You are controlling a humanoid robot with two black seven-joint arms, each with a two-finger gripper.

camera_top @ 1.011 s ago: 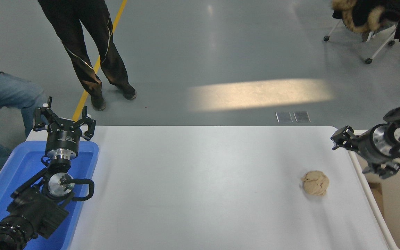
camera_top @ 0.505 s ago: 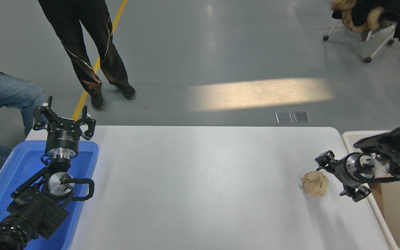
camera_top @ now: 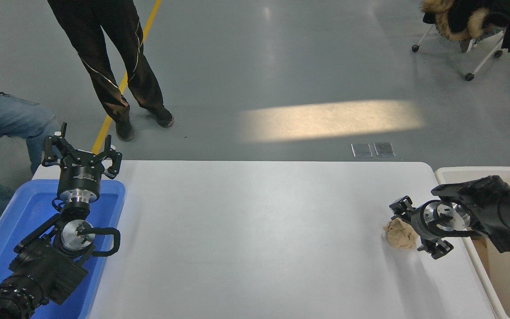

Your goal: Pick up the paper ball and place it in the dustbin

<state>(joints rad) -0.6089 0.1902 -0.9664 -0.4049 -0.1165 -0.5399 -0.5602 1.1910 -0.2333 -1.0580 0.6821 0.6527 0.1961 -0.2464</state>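
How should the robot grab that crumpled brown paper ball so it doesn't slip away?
Probably across its lumpy middle, coming from the right, where the open right gripper already sits with one finger at the far side of the paper ball and one at the near side. The ball lies loose on the white table, so squeezing both sides at once should stop it rolling. The dustbin is just to the right.

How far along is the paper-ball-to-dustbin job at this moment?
Nothing is binned yet. The paper ball lies on the white table; the right pincer, open, straddles it from the right, not yet closed. Grasping, lifting and dropping it into the dustbin at the right remain. The left pincer is parked above the blue tray.
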